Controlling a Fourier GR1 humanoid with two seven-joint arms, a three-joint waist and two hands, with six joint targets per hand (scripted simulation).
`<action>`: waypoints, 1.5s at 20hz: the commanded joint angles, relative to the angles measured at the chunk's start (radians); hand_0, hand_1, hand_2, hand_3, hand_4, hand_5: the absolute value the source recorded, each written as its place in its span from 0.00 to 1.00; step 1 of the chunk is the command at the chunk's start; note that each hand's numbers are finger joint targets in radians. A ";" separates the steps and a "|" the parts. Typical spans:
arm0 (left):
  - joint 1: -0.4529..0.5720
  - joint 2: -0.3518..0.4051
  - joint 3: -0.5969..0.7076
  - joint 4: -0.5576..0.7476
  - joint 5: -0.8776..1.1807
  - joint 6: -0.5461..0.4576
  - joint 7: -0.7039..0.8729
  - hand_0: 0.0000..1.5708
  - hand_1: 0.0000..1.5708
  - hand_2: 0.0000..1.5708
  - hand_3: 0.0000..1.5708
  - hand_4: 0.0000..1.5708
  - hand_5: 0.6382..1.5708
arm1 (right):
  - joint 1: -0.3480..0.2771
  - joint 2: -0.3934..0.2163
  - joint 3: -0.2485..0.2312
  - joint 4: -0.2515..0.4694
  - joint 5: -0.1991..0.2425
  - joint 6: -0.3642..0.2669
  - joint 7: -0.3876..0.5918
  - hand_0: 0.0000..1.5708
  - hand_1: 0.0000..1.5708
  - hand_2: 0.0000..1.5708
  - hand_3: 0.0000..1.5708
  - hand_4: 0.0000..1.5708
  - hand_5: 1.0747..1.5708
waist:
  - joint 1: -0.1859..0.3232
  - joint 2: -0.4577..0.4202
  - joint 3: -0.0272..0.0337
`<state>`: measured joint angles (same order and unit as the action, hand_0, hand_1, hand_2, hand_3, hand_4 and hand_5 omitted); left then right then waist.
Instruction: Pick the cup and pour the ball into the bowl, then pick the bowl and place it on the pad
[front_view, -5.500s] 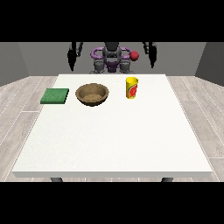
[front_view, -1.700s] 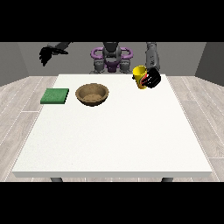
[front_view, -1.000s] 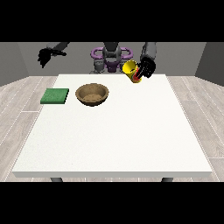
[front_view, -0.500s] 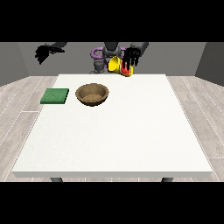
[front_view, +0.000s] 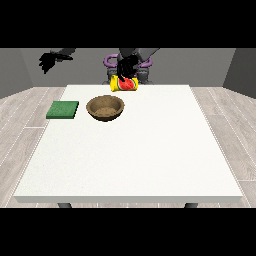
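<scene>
The yellow cup (front_view: 124, 83) is held in the air, wrapped by the hand at the view's right (front_view: 126, 65), whose fingers are curled over it from above. The cup is tipped onto its side, mouth turned toward the view's left, and that tilt is judged to be deliberate: the pour is being set up. The wooden bowl (front_view: 105, 107) lies below this hand and a little to the view's left, nearer the camera, resting on the white table (front_view: 150, 150). The cup's mouth is judged not yet to be fully over the bowl, so a further carry toward the bowl seems to be called for before the ball can land inside.

No ball can be made out, neither in the cup nor in the bowl; whether it sits inside the cup cannot be told. The red patch seen on the cup's side looks like its label.

The hand at the view's left (front_view: 49, 61) is raised well clear of everything, out to the side with nothing in it, fingers apparently spread. Below it, on the table, lies the green pad (front_view: 63, 109), just beside the bowl, kept free for the bowl's later placement.
</scene>
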<state>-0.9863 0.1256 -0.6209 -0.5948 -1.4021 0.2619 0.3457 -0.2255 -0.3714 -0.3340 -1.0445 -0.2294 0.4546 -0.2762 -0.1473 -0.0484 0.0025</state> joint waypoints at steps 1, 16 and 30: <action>-0.034 -0.018 -0.134 0.038 -0.165 -0.084 0.039 0.97 0.97 1.00 1.00 0.96 0.63 | 0.000 0.006 -0.004 0.020 0.000 0.001 -0.020 0.00 0.00 0.00 0.00 0.00 1.00 | -0.006 0.001 -0.0004; 0.023 -0.061 0.112 -0.118 -0.015 -0.038 0.025 0.95 0.95 1.00 1.00 1.00 0.49 | 0.014 0.032 -0.013 0.036 -0.006 -0.073 0.069 0.00 0.00 0.00 0.00 0.14 0.99 | 0.139 -0.040 -0.0096; 0.380 -0.125 0.500 -0.497 1.004 0.221 -0.268 0.00 0.00 0.00 0.00 0.00 0.98 | -0.087 0.159 0.028 -0.041 0.015 -0.208 0.052 0.00 0.00 0.00 0.00 0.19 1.00 | 0.162 0.182 -0.0182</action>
<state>-0.6932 0.0073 -0.1556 -0.9844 -0.6721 0.4798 0.2004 -0.2897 -0.2697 -0.3319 -1.0676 -0.2319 0.2969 -0.2192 0.0114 0.0909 -0.0199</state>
